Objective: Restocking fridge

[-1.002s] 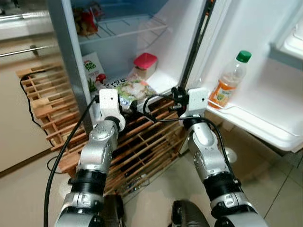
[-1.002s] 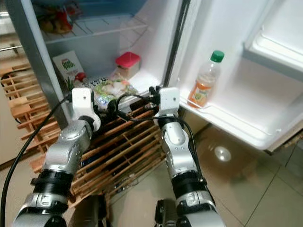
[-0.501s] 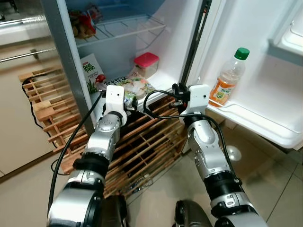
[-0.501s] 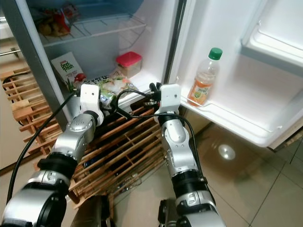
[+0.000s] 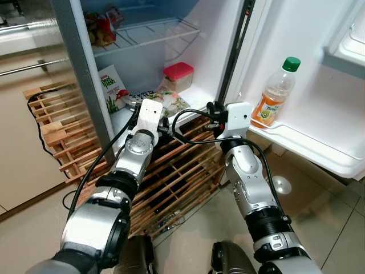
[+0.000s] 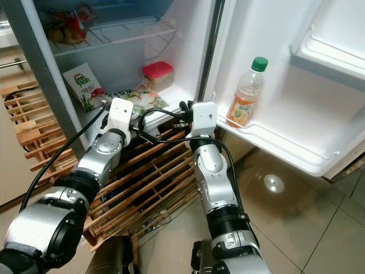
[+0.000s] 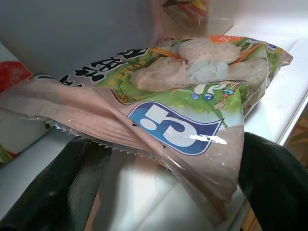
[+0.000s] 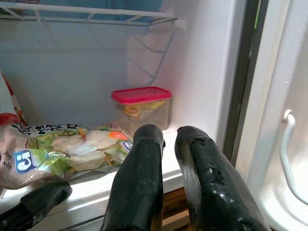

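The frozen food bag [image 7: 183, 91] lies on the fridge's bottom shelf [image 8: 96, 185], beside a red-lidded container [image 8: 141, 107]. The left gripper [image 7: 168, 192] has its fingers [image 7: 53, 190] spread apart, one on each side of the bag's near edge. The right gripper [image 8: 166, 149] hovers at the shelf front, fingers nearly together, holding nothing.

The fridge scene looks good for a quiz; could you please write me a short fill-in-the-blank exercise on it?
1. The container on the fridge's bottom shelf has a ____ lid.
2. The juice bottle stands in the fridge's ____ shelf.
3. The left hand has its fingers open around a bag of ____ food.

Missing words: red; door; frozen
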